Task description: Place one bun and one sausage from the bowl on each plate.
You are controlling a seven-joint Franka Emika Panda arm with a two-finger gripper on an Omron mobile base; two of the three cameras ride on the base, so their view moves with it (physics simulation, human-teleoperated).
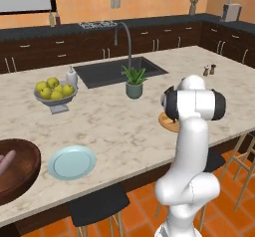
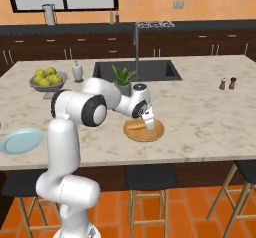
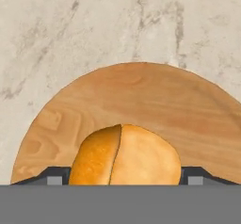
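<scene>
The pincer (image 2: 149,123) hangs low over a round wooden board (image 3: 155,105), its two tips apart on either flank of the bun (image 3: 126,156), whether they touch it I cannot tell. The bun lies on the board with its long axis running away from the hand camera. Left of the board on the marble table (image 2: 210,117) sit a pale blue plate (image 1: 72,162) and, beyond it, the dark brown bowl (image 1: 22,174) holding a sausage (image 1: 6,162).
</scene>
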